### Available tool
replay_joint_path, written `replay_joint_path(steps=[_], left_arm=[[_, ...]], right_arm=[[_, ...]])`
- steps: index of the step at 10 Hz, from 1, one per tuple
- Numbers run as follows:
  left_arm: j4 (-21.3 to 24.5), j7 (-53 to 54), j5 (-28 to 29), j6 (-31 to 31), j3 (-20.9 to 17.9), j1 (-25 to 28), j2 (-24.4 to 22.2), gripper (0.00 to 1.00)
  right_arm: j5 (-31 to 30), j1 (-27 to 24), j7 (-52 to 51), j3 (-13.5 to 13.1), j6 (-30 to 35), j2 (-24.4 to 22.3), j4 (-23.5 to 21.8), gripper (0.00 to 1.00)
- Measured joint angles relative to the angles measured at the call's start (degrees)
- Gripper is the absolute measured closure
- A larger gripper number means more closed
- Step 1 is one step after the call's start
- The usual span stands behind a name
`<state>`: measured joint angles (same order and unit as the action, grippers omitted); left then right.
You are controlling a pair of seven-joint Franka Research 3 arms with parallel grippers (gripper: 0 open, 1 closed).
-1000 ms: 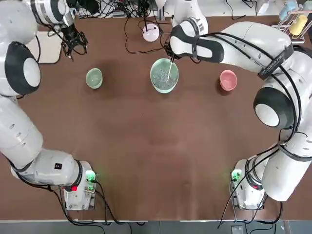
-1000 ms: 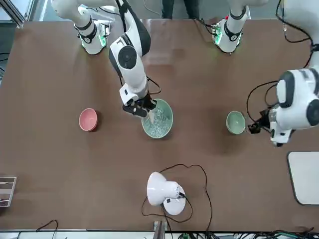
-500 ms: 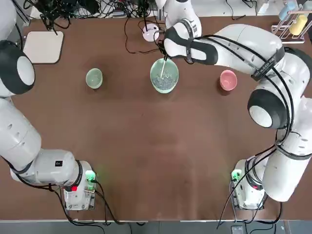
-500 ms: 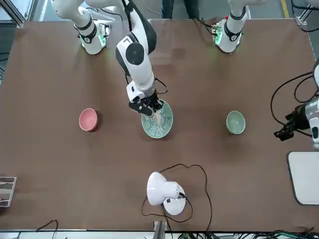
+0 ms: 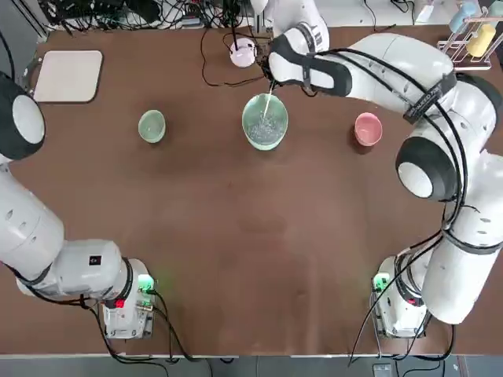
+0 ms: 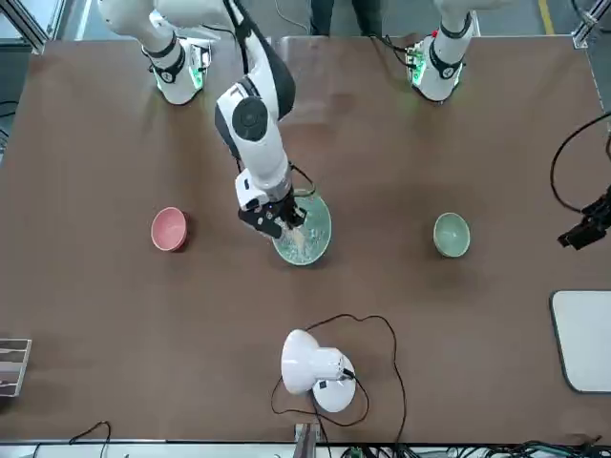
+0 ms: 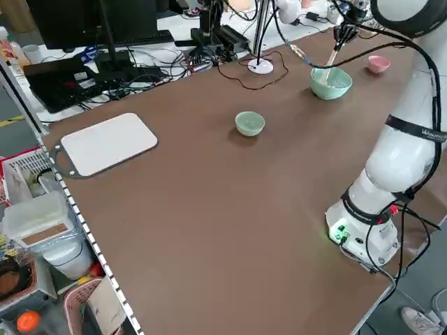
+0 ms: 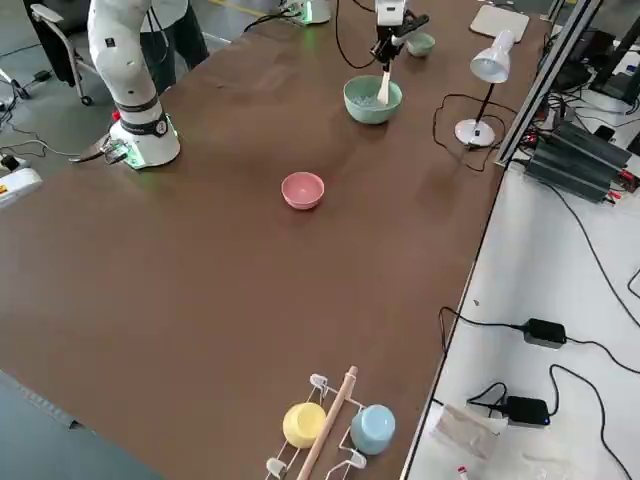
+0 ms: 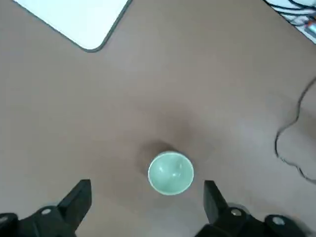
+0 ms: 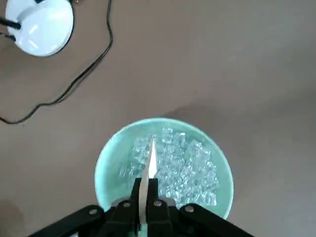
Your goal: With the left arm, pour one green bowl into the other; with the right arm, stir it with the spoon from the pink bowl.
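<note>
The wide mint-green bowl (image 5: pixel 265 122) (image 6: pixel 302 231) holds clear icy bits. My right gripper (image 5: pixel 272 84) (image 10: pixel 144 193) hangs over its far rim, shut on the white spoon (image 10: pixel 150 163) (image 8: pixel 384 88), whose tip dips into the bits. The small green bowl (image 5: pixel 152 126) (image 9: pixel 171 173) stands upright and looks empty, to the left of the big one. My left gripper (image 9: pixel 146 186) (image 6: pixel 589 227) is open, raised and well clear of that small bowl, toward the table's left edge and out of the top view. Right of the big bowl, the pink bowl (image 5: pixel 367 129) (image 6: pixel 169 229) stands by itself.
A white desk lamp (image 5: pixel 244 52) (image 6: pixel 315 367) with a looping black cable stands just beyond the mint bowl. A white board (image 5: pixel 69 75) (image 9: pixel 79 17) lies at the far left corner. A rack with a yellow and a blue cup (image 8: pixel 335 425) sits at the far right corner.
My left gripper has pulled back from beside the small green bowl toward the left edge, leaving the top view. The right gripper has swept the spoon around in the mint bowl.
</note>
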<state>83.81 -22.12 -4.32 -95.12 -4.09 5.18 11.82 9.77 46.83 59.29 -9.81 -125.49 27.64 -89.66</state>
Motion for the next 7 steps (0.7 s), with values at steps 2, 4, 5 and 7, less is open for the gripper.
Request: replay_joint_path(steps=[2, 4, 5, 7], left_arm=[[-1.7, 5.3, 0.0, 1.2, 4.3, 3.7, -1.3, 0.0], [-2.0, 10.0, 0.0, 3.1, 5.5, 4.2, -3.3, 0.0], [-2.0, 10.8, 0.2, 4.4, 6.3, 4.2, -3.9, 0.0], [-2.0, 11.1, 0.8, 4.7, 7.2, 4.3, -4.0, 0.0]], right_arm=[[-0.1, -0.6, -1.5, 0.1, 3.4, 0.1, 0.0, 0.94], [-0.2, 0.3, -1.8, 0.4, 5.8, 0.1, 0.0, 0.94], [-0.3, 1.2, -1.8, 0.5, 6.1, 0.2, 0.0, 0.94], [-0.4, 3.2, -0.9, 0.6, 6.2, 0.2, 0.1, 0.94]])
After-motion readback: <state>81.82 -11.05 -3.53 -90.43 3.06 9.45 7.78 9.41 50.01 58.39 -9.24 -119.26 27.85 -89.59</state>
